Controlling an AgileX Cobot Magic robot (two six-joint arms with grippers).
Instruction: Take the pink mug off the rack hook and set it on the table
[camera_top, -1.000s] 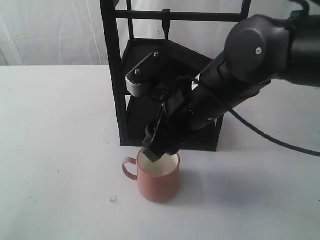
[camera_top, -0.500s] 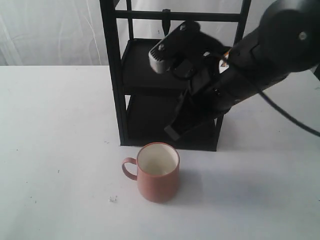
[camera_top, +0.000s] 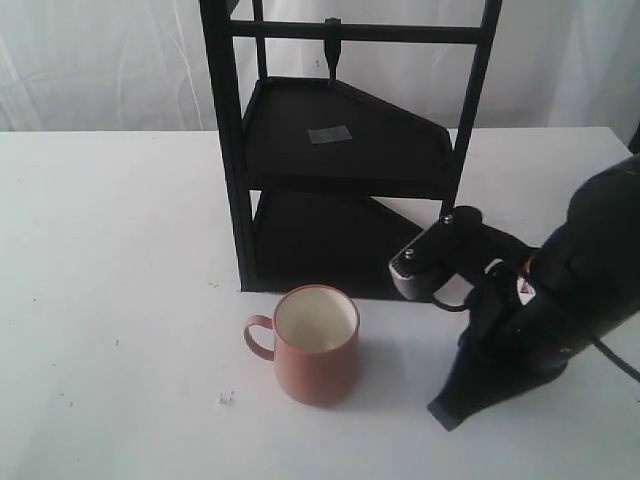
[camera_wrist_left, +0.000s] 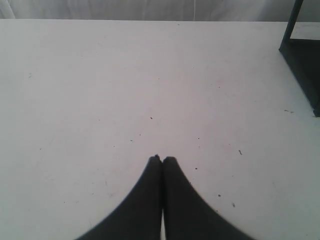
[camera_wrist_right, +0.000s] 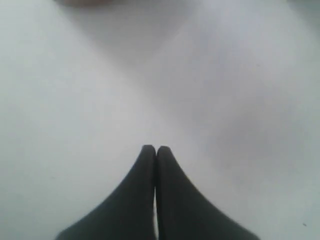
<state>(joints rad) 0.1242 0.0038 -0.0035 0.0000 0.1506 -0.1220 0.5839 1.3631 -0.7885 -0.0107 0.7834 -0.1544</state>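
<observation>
From the outside view, the pink mug (camera_top: 317, 355) stands upright on the table (camera_top: 110, 250), just in front of the rack (camera_top: 225, 150), with its handle turned away from my right arm. The rack hook (camera_top: 331, 50) hangs bare from the top crossbar. I judge the job done: the mug rests flat on its base with nothing touching it. My right gripper (camera_top: 447, 413) hangs low over the table beside the mug and apart from it, angled downward; I take that as a clearing pose that leaves the mug free. The upper shelf carries a small grey sticker (camera_top: 329, 134), but I can read no writing on it. The mug shows no brand. A tiny light mark on my right arm is too small to make out. In my left wrist view, my left gripper (camera_wrist_left: 162, 159) has its fingertips pressed together and holds nothing, parked over bare speckled table, with only a corner of the rack at the edge; it is placed well away from the work, I think, to keep out of the way. In my right wrist view the fingertips meet as well, empty, over plain white table. A blurred pinkish smear at one edge may be the mug, but I cannot tell.
</observation>
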